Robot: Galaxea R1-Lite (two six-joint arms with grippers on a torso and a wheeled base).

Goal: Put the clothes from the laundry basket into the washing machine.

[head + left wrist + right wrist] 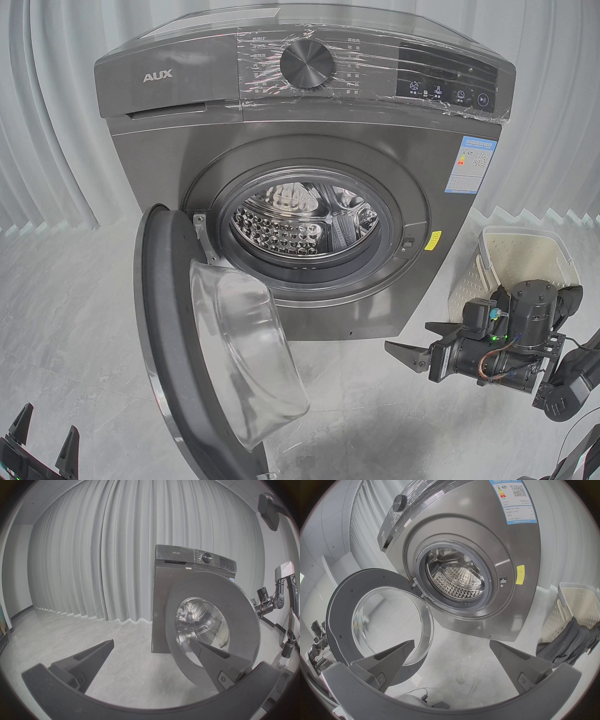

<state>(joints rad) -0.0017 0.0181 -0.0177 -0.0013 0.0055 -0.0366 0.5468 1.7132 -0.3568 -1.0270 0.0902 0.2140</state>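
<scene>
The right claw (420, 342) hangs low in front of the washing machine (300, 144), fingers spread apart and holding nothing, pointing across toward the open door (165, 325). The laundry basket (522, 253) stands just behind this claw, against the machine's right flank. A dark garment (569, 642) is draped over the basket's near rim, which is probably why the arm sits on that side: it is the nearest thing to grab. Whether more clothes lie deeper in the basket I cannot tell, since the arm covers much of it. The drum (281, 234) ahead of the claw looks bare, so I judge loading has not begun. The left claw (45, 434), also spread and empty, sits low on the far side of the door, well apart from the basket. The door swings out between the two claws. Its bulging glass (250, 350) crowds any approach from the left, while the way from basket to drum lies open.
</scene>
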